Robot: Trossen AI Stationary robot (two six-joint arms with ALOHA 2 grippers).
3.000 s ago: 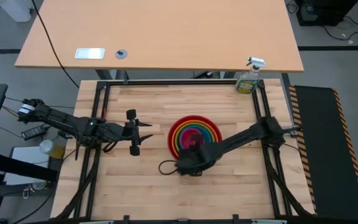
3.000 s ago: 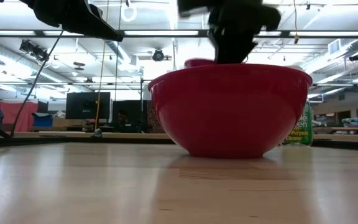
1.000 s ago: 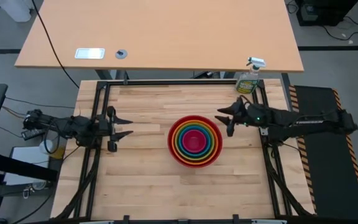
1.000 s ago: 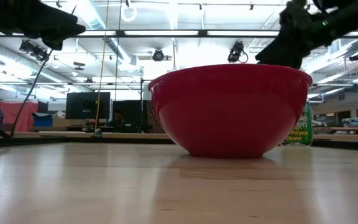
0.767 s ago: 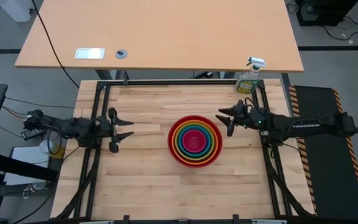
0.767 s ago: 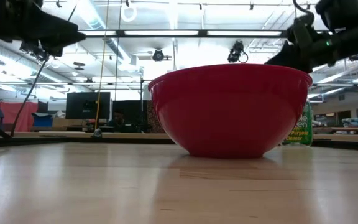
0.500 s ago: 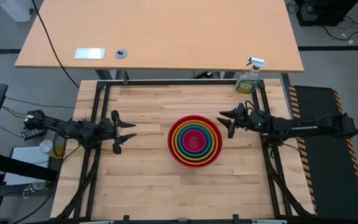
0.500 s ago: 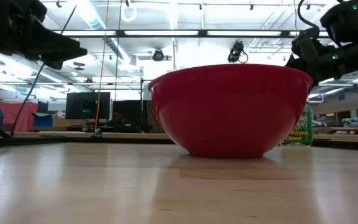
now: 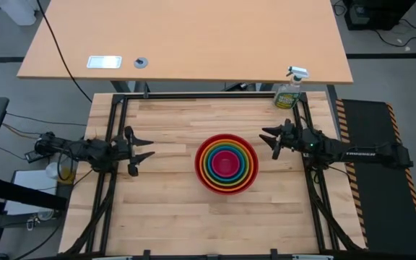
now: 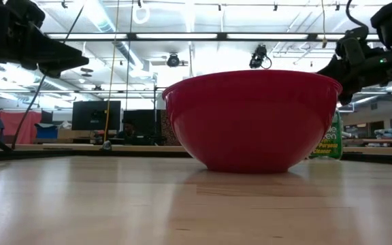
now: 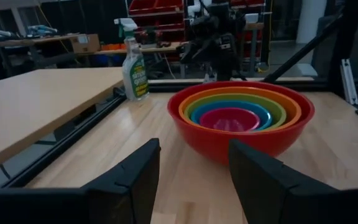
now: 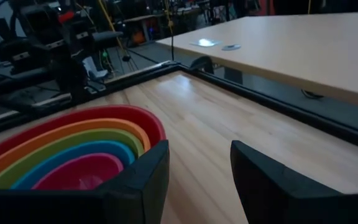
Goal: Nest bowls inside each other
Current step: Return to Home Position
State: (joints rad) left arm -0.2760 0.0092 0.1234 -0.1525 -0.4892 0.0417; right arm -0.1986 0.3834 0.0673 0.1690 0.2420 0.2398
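Five bowls sit nested at the middle of the table: the red bowl [image 9: 227,163] outermost, then orange, lime green and blue, with the magenta pink bowl [image 11: 230,118] innermost. The red bowl's base [image 10: 250,167] rests on the wood. My left gripper [image 9: 147,148] hovers open to the stack's left, pointing at it. My right gripper [image 9: 268,142] hovers open to the stack's right and slightly farther back. Both are above the table, with nothing between their fingers [image 11: 135,180] [image 12: 148,177].
A clear spray bottle [image 9: 289,90] stands at the table's far right corner. A black metal frame [image 9: 208,95] runs along the table's edges. Beyond the far edge is a light wooden desk [image 9: 186,40]. Bare wood lies in front of the bowls.
My right gripper has drawn back from the bowls toward the table's right edge and risen a little, and has opened. My left gripper has sunk a little at the left side. The nested bowls have kept still.
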